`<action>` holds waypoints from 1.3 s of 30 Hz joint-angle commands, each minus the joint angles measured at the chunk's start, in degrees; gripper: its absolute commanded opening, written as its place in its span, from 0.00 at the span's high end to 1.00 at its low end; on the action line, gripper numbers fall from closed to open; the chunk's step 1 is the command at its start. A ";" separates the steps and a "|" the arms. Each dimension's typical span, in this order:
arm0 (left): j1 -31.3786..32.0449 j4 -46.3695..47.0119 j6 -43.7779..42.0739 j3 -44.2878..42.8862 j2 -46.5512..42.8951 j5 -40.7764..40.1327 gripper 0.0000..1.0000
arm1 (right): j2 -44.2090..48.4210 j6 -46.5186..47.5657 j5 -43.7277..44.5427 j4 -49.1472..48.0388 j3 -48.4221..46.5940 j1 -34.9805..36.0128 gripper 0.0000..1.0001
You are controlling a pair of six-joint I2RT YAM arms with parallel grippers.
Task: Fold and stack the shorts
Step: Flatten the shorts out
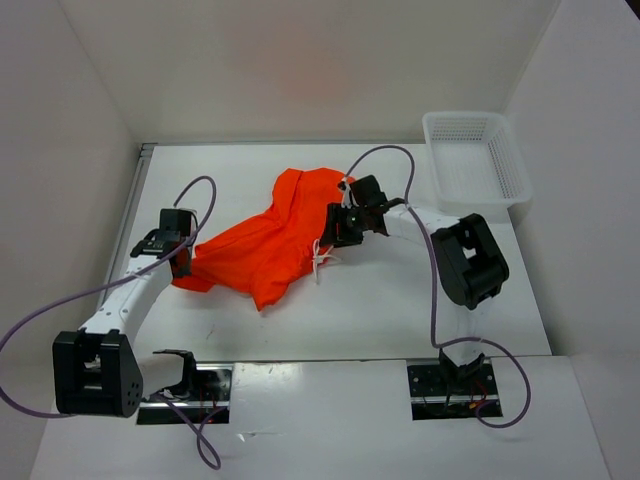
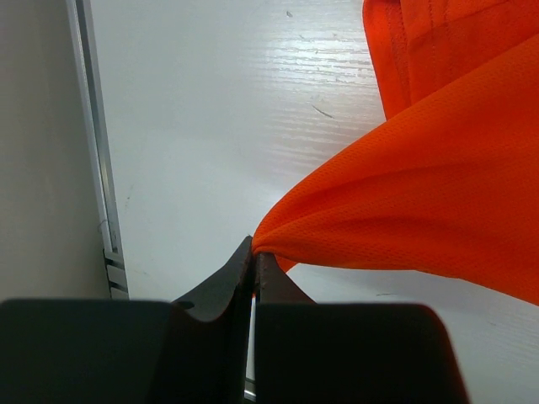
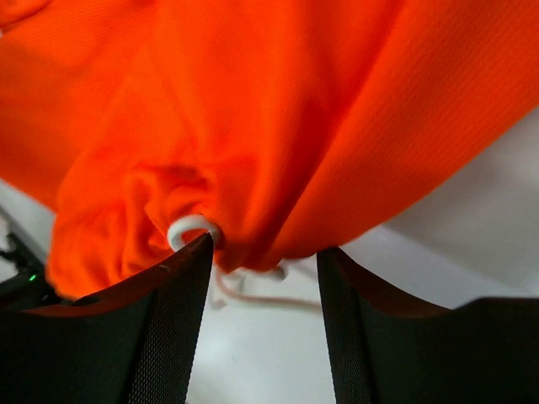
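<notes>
We pinch shorts [image 1: 265, 245] corner tight w/ L gripper [image 2: 253, 252]; R gripper [image 3: 265, 248] jaws apart, fabric btwn tips; both left of basket [image 1: 475, 155].

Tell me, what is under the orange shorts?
Only the white table shows around the shorts, and their white drawstring lies on it. Whatever is beneath the fabric is covered.

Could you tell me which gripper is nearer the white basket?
Right. The right gripper sits at the shorts' right side, toward the basket; the left gripper pinches the shorts' far left corner.
</notes>
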State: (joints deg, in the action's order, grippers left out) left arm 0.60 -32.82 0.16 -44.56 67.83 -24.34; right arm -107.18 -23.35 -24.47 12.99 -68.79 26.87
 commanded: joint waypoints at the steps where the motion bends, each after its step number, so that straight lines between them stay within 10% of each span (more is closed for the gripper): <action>1: -0.43 1.09 -0.16 -2.29 1.07 -1.59 1.00 | -4.35 0.06 5.63 -3.59 -3.18 0.90 0.42; 8: -0.43 1.09 -0.16 -2.82 2.74 -1.59 1.00 | -8.93 4.55 10.05 -1.48 -8.37 7.31 0.46; 13: -0.43 1.09 -0.16 -3.35 2.74 -1.59 1.00 | -7.62 6.38 16.19 0.54 -7.14 7.32 0.92; 20: -0.95 1.09 -0.16 -3.96 2.74 -1.59 1.00 | 0.56 27.45 44.13 -3.05 -5.57 -1.53 1.00; 22: 0.53 1.09 -0.16 -4.49 2.74 -1.59 1.00 | -0.39 35.61 49.24 -9.17 -5.56 -3.49 0.84; 24: 2.64 1.09 -0.16 -5.01 3.35 -1.59 1.00 | -2.33 36.45 49.25 -9.22 -8.27 -3.49 0.33; 27: 5.19 -0.14 -0.16 -6.06 4.06 -0.19 1.00 | -4.53 32.94 39.34 -5.35 -15.74 -2.02 0.18; 33: 8.53 -0.67 -0.16 -4.93 5.12 2.62 1.00 | 3.10 29.78 35.47 2.71 -16.72 -3.13 0.19; 39: 9.15 -0.67 -0.16 -3.70 5.64 2.63 1.00 | 13.65 20.82 6.91 12.93 -4.53 -3.85 0.37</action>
State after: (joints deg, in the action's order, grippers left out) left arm 9.67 -33.19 0.16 -48.49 73.06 -22.17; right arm -97.89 2.22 -2.61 20.16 -77.52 23.24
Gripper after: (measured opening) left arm 0.010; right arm 0.650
